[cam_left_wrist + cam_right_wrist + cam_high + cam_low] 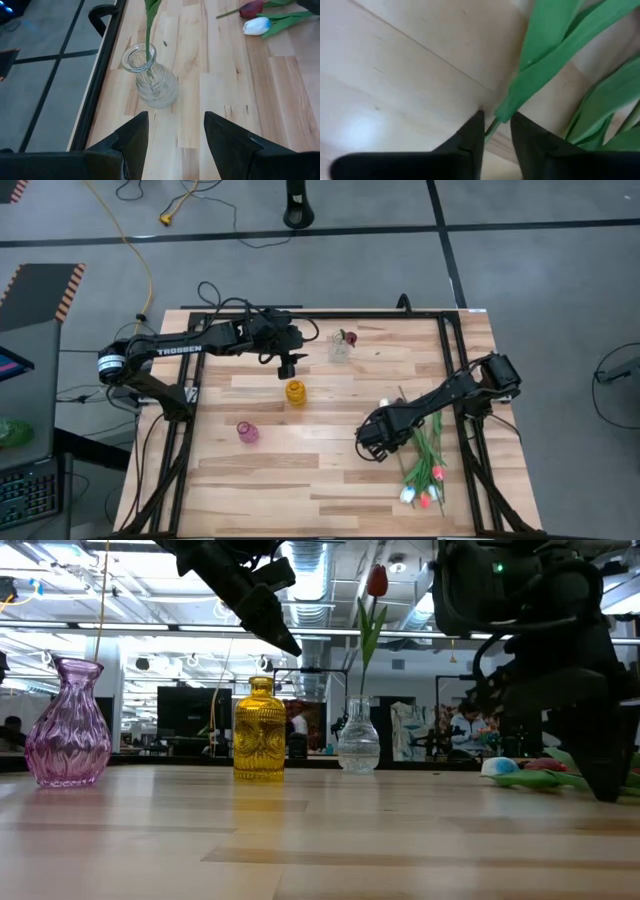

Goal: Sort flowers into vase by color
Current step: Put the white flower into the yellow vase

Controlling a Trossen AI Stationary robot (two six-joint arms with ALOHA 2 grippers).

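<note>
Several flowers (pixel 425 460) lie in a loose pile at the table's right, stems pointing to the far side, white and pink heads (pixel 420 495) toward the near edge. My right gripper (pixel 496 125) points down at the pile's left side. Its fingers stand a narrow gap apart with one green stem (pixel 492 129) between them. A red flower (pixel 376 580) stands with its stem in the clear glass vase (pixel 340 347). A yellow vase (pixel 295 392) and a pink vase (pixel 247 432) stand upright with nothing in them. My left gripper (pixel 288 367) hangs open above the table between the yellow and the clear vase (pixel 150 75). My right gripper comes from above, its fingers (pixel 472 135) across a flower's stem (pixel 491 131) just below a leaf (pixel 540 75). The stem lies on the table and runs close along one finger. The gap is wider than the stem, and I cannot tell whether a finger touches it.
A black metal frame (pixel 450 360) runs along the table's far, left and right edges. Bare wood lies between the pink vase and the flower pile. People and desks show in the room beyond the table's far side.
</note>
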